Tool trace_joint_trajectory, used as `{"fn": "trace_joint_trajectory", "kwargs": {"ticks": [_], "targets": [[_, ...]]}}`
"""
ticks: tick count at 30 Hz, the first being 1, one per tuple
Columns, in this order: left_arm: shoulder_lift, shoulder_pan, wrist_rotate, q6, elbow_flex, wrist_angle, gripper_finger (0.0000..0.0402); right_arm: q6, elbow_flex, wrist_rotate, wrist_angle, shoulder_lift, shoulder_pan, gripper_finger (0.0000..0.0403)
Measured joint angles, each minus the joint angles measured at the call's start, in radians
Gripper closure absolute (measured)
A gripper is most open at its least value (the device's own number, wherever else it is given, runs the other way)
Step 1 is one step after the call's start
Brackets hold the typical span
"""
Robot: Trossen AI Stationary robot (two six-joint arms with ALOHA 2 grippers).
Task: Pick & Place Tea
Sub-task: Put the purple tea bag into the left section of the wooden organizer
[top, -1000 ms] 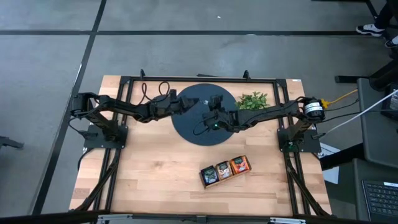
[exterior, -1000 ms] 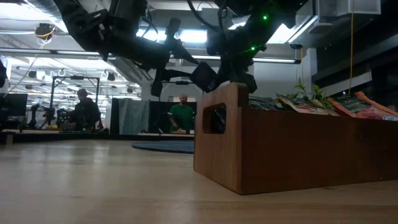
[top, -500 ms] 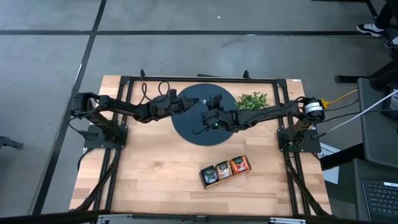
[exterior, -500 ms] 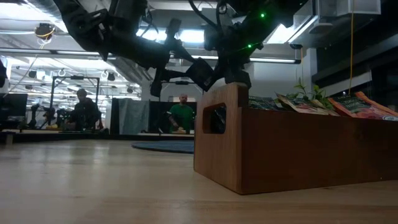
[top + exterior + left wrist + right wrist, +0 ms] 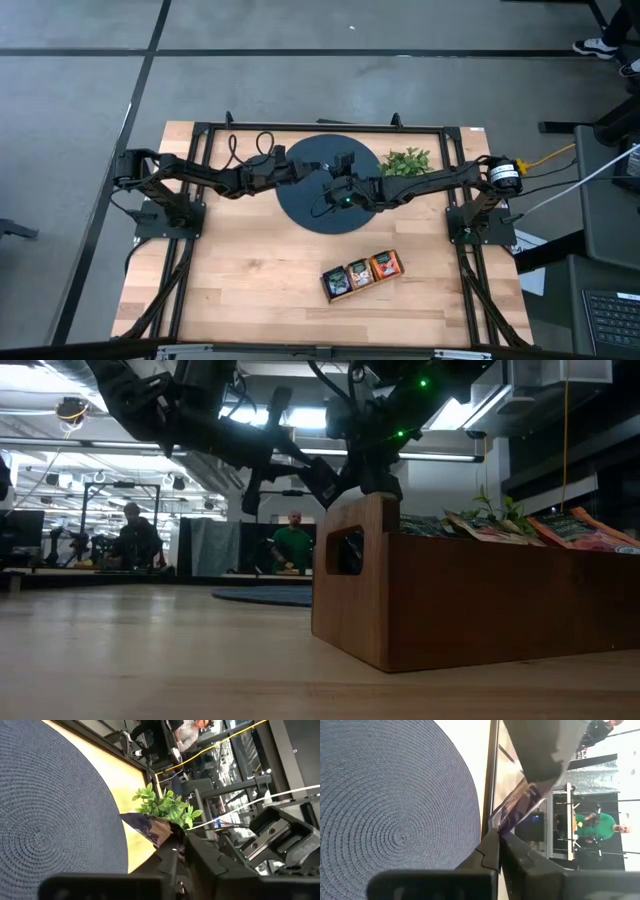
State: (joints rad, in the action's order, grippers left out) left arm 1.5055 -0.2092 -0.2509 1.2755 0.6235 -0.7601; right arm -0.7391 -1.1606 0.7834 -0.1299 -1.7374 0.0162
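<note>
Both arms meet above the round dark mat. Between them hangs one dark navy tea sachet, also seen in the right wrist view. My left gripper comes from the table's left and is shut on one end of it. My right gripper comes from the right and is shut on the other end. More sachets stand in the wooden tray near the front of the table. My left gripper pinches one corner of the sachet between its two fingers, coming roughly level from the table's left. The sachet is lifted clear of the mat and stands on edge. My right gripper pinches the sachet's opposite end between its two fingers, coming from the table's right. The sachet reaches away from its fingertips to the left gripper's finger.
A leafy green plant stands at the mat's far right. The wooden tray fills the low view's right, close to the camera. Bare wood lies at the table's near left. People stand in the room behind.
My right gripper has moved a little toward the table's left with the sachet, bringing it between the left gripper's fingers. My left gripper has shut on the sachet's free end. The sachet stays clear of the mat.
</note>
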Motion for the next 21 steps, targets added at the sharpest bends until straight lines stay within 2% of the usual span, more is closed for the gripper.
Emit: {"fn": "trace_joint_trajectory", "kwargs": {"ticks": [4, 9, 15, 21], "targets": [[0.0, 0.0, 0.003, -0.023, 0.0, 0.0, 0.0396, 0.002, 0.0, -0.001, 0.0, 0.0, 0.0, 0.038], [0.0, 0.0, 0.028, -0.046, 0.0, 0.002, 0.0397, 0.044, 0.0, -0.071, -0.017, 0.0, 0.0, 0.0356], [0.001, 0.0, 0.047, -0.097, 0.0, 0.006, 0.0398, 0.171, -0.001, -0.179, -0.068, 0.001, 0.0, 0.0298], [0.001, 0.001, 0.078, -0.171, 0.0, 0.0, 0.0399, 0.325, -0.001, -0.212, -0.199, 0.001, 0.003, 0.024]]}}
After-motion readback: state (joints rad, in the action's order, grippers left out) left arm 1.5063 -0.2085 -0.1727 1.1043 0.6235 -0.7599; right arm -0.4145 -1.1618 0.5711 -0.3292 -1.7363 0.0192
